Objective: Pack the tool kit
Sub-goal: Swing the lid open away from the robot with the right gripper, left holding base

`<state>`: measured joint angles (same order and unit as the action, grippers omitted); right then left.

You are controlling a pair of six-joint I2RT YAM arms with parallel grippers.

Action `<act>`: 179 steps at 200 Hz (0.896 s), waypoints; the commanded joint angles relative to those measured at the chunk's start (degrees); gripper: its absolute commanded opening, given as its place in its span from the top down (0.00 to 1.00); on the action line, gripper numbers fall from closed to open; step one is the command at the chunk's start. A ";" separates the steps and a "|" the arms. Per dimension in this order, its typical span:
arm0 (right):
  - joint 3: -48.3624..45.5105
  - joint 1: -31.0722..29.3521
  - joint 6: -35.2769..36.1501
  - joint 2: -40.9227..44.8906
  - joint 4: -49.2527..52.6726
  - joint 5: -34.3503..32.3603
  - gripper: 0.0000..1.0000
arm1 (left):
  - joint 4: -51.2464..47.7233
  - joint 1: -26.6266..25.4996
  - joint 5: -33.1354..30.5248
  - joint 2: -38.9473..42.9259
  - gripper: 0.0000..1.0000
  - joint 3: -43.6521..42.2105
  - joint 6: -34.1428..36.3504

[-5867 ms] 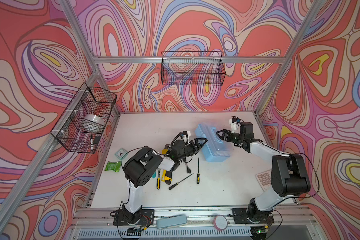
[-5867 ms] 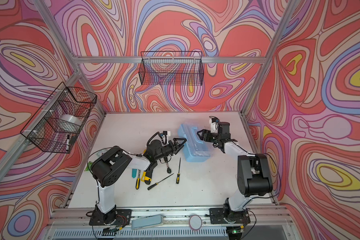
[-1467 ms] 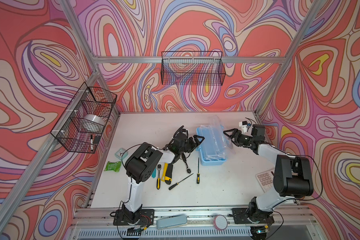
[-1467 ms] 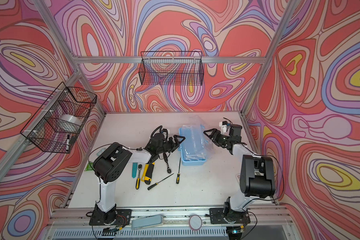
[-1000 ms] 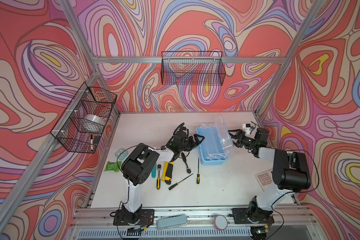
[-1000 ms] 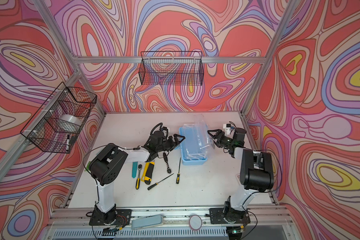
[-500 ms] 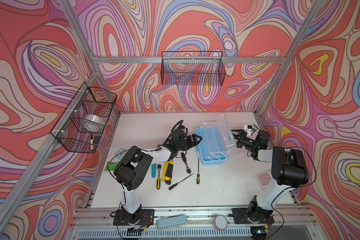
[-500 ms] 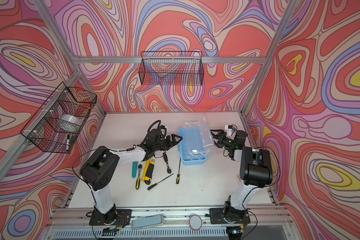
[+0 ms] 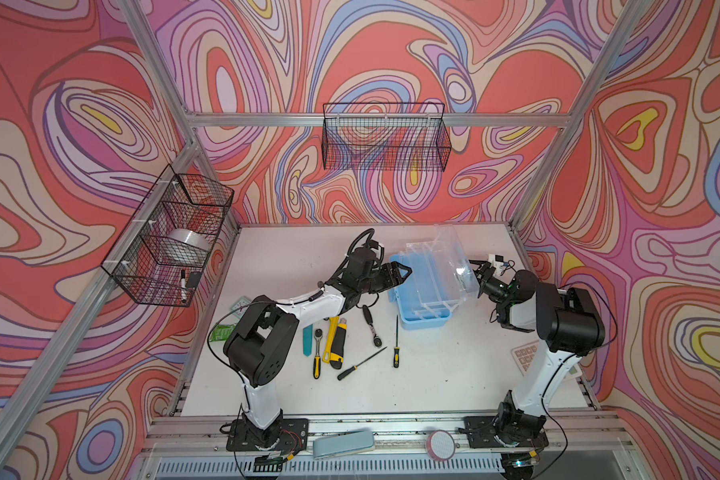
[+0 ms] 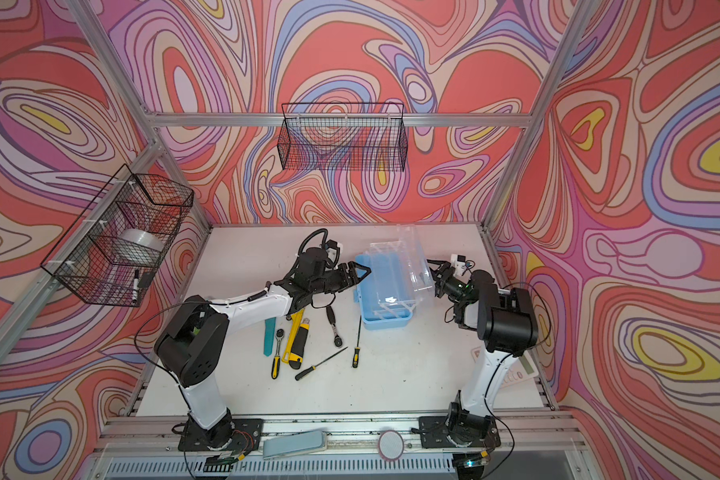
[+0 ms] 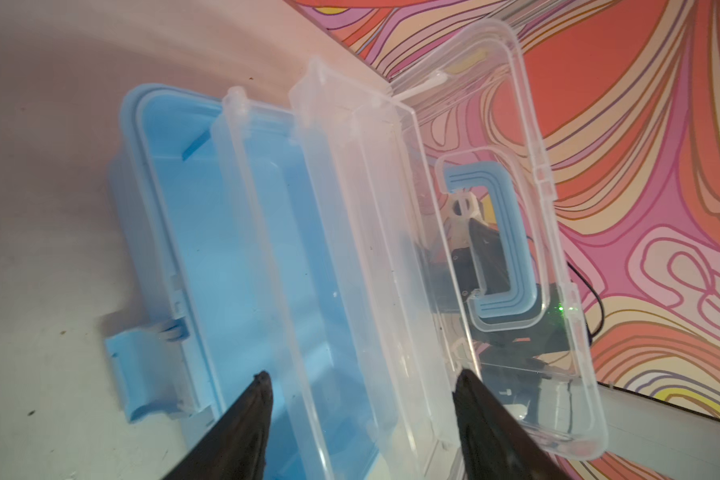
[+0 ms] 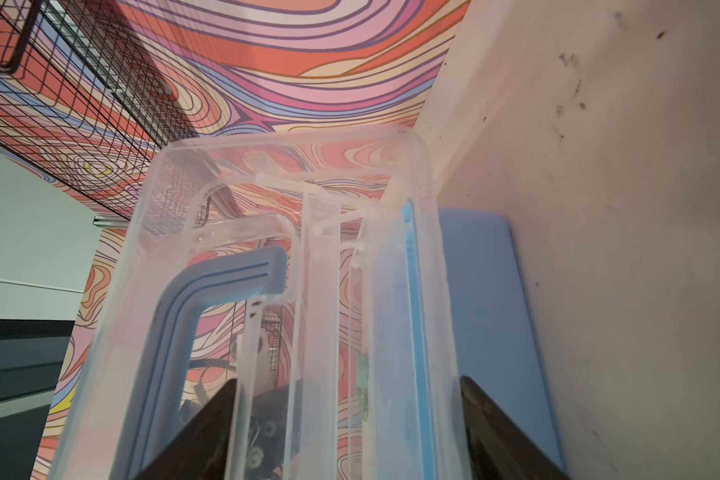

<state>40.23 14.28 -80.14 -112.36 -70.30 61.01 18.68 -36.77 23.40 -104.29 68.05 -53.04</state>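
Two pincers, both spread: left pincer before the light, slippery kit; right pincer straddling its thin lid; grip the stiff blue rim.

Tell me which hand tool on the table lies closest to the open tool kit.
The thin yellow-handled screwdriver, lying just beside the tool kit; the other tools lie farther left.

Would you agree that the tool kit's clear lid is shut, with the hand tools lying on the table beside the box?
Not quite: the tool kit has its clear lid swung open, as both top views and the left wrist view show. The rest holds: the hand tools lie on the table beside the box.
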 commanded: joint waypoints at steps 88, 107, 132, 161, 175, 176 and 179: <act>0.68 0.08 -5.11 -3.99 -12.58 0.86 0.38 | -5.67 -2.42 -0.56 -3.82 0.31 6.15 -0.82; 1.02 0.02 -5.22 -4.04 -12.58 0.88 0.37 | -3.34 -2.42 -0.22 -4.15 0.30 5.22 -1.50; 0.99 -0.03 -5.96 -3.94 -13.08 0.87 0.37 | -3.03 -2.81 0.72 -6.12 0.31 7.25 -1.73; 0.83 -0.03 -7.54 -4.33 -14.86 0.75 0.36 | -3.03 -3.17 1.71 -8.68 0.33 9.80 -2.30; 0.95 -0.02 -7.79 -4.52 -15.04 0.54 0.36 | -2.24 -3.22 1.73 -9.38 0.33 9.67 -3.00; 0.97 -0.03 -7.81 -4.53 -15.04 0.53 0.36 | -2.11 -3.22 1.73 -9.37 0.33 9.66 -3.06; 0.92 0.03 -7.84 -4.56 -15.04 0.47 0.36 | -1.70 -3.20 1.74 -9.45 0.33 9.45 -3.17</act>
<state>40.18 14.28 -86.94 -116.38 -80.16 61.41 15.00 -39.72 24.32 -112.29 76.47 -54.70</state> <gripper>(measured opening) 0.792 0.675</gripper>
